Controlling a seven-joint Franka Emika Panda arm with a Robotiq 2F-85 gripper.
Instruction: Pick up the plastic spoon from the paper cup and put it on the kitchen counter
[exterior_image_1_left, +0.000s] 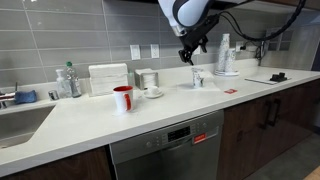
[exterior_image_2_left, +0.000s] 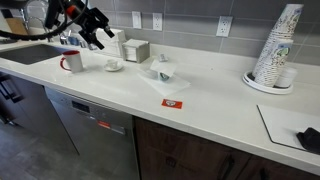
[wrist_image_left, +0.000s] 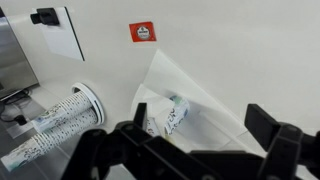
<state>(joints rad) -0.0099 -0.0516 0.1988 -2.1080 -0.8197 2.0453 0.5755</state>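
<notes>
The paper cup (exterior_image_1_left: 197, 78) is small and pale with a green-blue print. It stands on a white napkin (wrist_image_left: 190, 85) in the middle of the kitchen counter (exterior_image_1_left: 150, 118), and shows in both exterior views (exterior_image_2_left: 162, 70). In the wrist view the cup (wrist_image_left: 166, 115) lies just inside my left finger. I cannot make out the plastic spoon clearly; something pale sticks up from the cup. My gripper (exterior_image_1_left: 192, 52) hangs open and empty above the cup, its fingers spread wide (wrist_image_left: 200, 130). It also shows in an exterior view (exterior_image_2_left: 95, 28).
A white mug with a red inside (exterior_image_1_left: 122, 98) stands toward the sink (exterior_image_1_left: 20, 120). A small red packet (exterior_image_2_left: 173, 102) lies near the front edge. A tall stack of cups (exterior_image_2_left: 276, 48) stands on a plate. A saucer with a cup (exterior_image_1_left: 152, 92) and a napkin box (exterior_image_1_left: 108, 78) are by the wall.
</notes>
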